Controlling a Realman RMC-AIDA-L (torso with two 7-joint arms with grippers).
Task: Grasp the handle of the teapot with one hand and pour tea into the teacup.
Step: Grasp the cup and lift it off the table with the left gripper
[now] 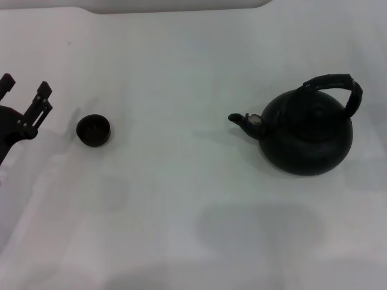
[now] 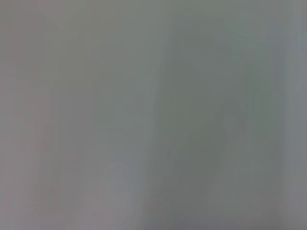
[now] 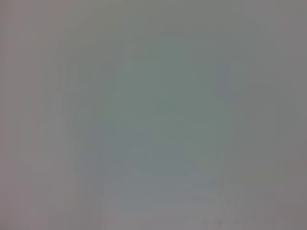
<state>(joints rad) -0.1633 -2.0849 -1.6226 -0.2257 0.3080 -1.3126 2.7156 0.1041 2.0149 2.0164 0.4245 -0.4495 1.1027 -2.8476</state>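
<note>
One teapot (image 1: pixel 308 136) near the white table's (image 1: pixel 181 199) right edge, one teacup (image 1: pixel 93 130) near its left. Left end effector (image 1: pixel 25 92) beside the cup, fingers spread, grasping nothing. Right end effector out of sight.

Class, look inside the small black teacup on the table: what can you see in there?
From the head view, the teacup shows only a dark interior; no tea can be made out. The teapot stands apart, upright. The left hand waits beside the cup, fingers open.
</note>
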